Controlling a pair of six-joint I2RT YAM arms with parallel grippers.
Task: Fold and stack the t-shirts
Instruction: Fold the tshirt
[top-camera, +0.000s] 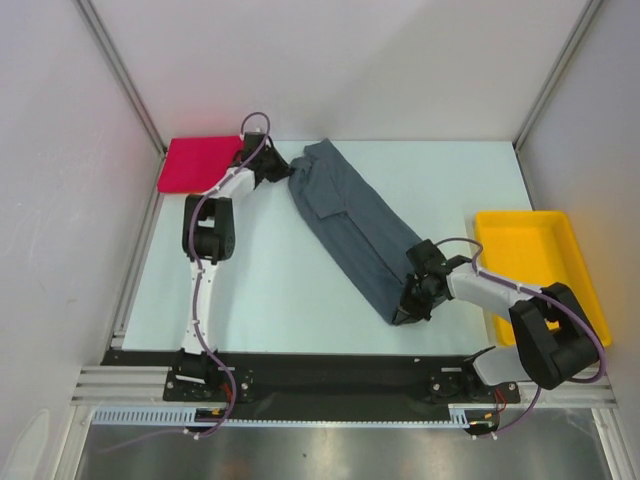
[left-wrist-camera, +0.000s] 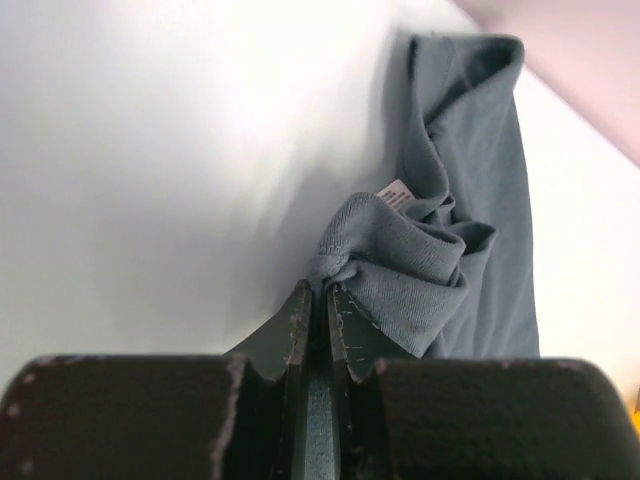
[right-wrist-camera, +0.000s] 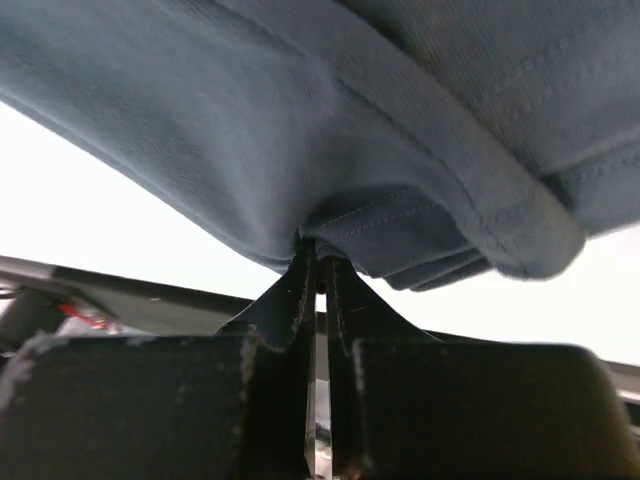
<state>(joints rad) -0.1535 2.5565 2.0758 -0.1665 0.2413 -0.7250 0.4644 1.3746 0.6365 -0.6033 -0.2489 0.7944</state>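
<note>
Left hand (top-camera: 283, 168): fingers drawn almost together, with only a thin slit between them. They pinch a bunched fold of the grey t-shirt (top-camera: 350, 225) at its far end. From the left wrist view, the left hand (left-wrist-camera: 320, 290) has the ribbed cloth gathered right at the fingertips. A small white label (left-wrist-camera: 398, 195) shows just beyond the bunch, and the rest of the grey t-shirt (left-wrist-camera: 470, 200) trails away across the pale desk toward 1 o'clock.

Right hand (top-camera: 415, 300): fingers pressed tight together on the near end of the same shirt. From the right wrist view, the right hand (right-wrist-camera: 320, 250) grips a stitched edge made up of several layers. The grey t-shirt (right-wrist-camera: 300, 130) drapes over and above the fingertips and fills the upper part of that view.

Grey t-shirt, position: it lies as a long narrow band running diagonally across the desk (top-camera: 280, 290), from about 12 o'clock at the left hand down to about 4 o'clock at the right hand. One hand holds each end.

Red object (top-camera: 200, 163): a flat rectangle in the far-left corner of the desk, at about 10 o'clock, just beside the left arm's wrist. I cannot tell whether the arm touches it.

Yellow tray (top-camera: 530, 250): sits at the right edge of the desk, about 3 o'clock, just beyond the right arm.
</note>
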